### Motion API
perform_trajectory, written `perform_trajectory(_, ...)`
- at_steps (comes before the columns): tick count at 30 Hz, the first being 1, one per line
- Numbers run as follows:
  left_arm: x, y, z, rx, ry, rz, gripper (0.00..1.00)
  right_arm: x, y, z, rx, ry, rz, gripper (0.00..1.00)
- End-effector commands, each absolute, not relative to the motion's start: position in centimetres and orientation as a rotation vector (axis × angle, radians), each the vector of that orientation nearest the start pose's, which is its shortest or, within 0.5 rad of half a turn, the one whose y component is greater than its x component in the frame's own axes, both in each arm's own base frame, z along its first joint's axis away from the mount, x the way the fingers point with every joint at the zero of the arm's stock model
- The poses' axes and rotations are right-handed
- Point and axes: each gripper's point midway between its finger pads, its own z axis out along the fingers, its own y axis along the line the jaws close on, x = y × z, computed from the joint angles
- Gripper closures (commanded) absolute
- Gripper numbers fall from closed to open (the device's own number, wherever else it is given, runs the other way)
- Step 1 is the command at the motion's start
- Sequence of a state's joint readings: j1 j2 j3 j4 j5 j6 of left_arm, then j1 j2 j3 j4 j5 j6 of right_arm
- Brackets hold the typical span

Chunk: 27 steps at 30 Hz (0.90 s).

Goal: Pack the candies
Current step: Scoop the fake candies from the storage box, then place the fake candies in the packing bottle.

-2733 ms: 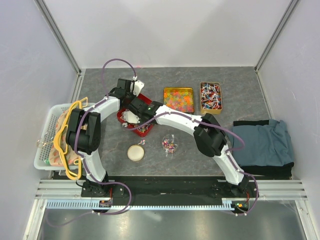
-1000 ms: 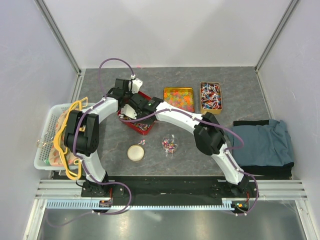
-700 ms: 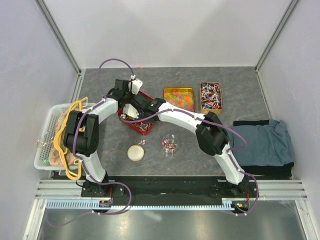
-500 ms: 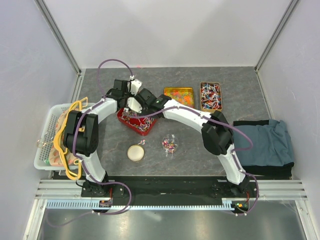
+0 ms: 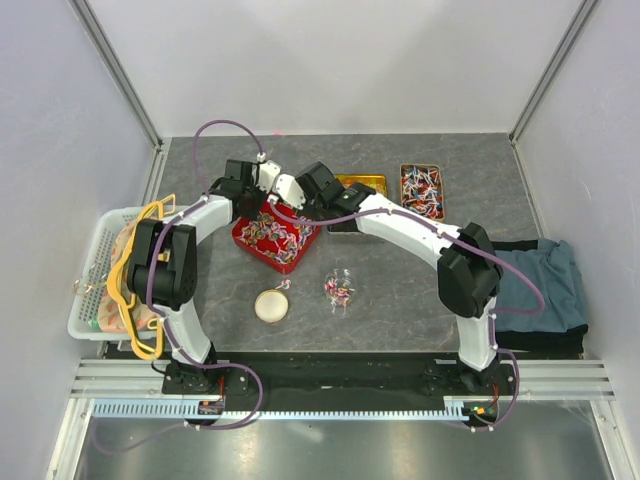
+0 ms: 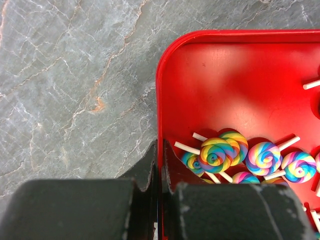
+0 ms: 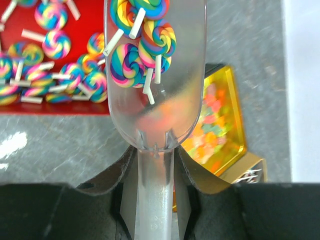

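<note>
A red tray (image 5: 246, 232) holds many rainbow swirl lollipops (image 5: 277, 232). My left gripper (image 5: 258, 190) is shut on the tray's rim (image 6: 159, 90), one finger outside and one inside, as the left wrist view (image 6: 160, 150) shows; lollipops (image 6: 216, 154) lie just beside it. My right gripper (image 5: 300, 195) is shut on the handle of a clear plastic scoop (image 7: 155, 65) and shows in its wrist view (image 7: 155, 155). The scoop carries several lollipops (image 7: 142, 45) above the tray's back right edge (image 7: 85, 30). Small candies on white sticks fill a tin (image 5: 421, 191) at the back right.
A gold tin of orange gummies (image 5: 358, 182) sits beside the tray, partly under my right arm, and shows under the scoop (image 7: 215, 120). A small clear bag of sweets (image 5: 339, 288) and a round beige lid (image 5: 271, 305) lie in front. A white basket (image 5: 88, 290) stands left, a blue cloth (image 5: 530, 285) right.
My right gripper has lifted the scoop out of the red tray and moved it back and right, with lollipops in it. The tray's contents now show. The left gripper kept its hold.
</note>
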<state>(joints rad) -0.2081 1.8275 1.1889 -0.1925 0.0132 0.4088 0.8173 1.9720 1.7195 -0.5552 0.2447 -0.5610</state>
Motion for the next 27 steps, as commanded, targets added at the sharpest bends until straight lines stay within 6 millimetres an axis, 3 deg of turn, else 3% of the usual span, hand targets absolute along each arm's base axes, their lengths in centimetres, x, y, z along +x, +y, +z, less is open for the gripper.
perform_trajectory(1, 47.7, -8.7, 7.9, 0.696, 2.23, 0.044, 0.98, 39.5, 32.4, 17.8, -1.33, 1.871, -0.092, 1.0)
perform_trajectory(6, 48.3, -8.0, 7.6, 0.67, 2.259, 0.025, 0.98, 37.5, 30.3, 18.3, -1.39, 1.87, -0.051, 1.0)
perform_trajectory(10, 48.6, -7.5, 7.5, 0.663, 2.264, 0.034, 0.98, 33.8, 27.3, 18.6, -1.564, 1.876, -0.054, 1.0)
perform_trajectory(17, 48.5, -7.2, 7.1, 0.659, 2.275, 0.019, 0.98, 28.3, 21.6, 16.3, -1.848, 1.95, -0.105, 1.0)
perform_trajectory(23, 48.2, -7.3, 7.3, 0.673, 2.275, -0.006, 0.98, 25.6, 19.6, 15.6, -1.97, 1.962, -0.103, 1.0)
perform_trajectory(27, 48.0, -7.5, 8.1, 0.676, 2.261, -0.019, 0.98, 24.6, 19.3, 15.3, -2.065, 1.947, -0.139, 1.0)
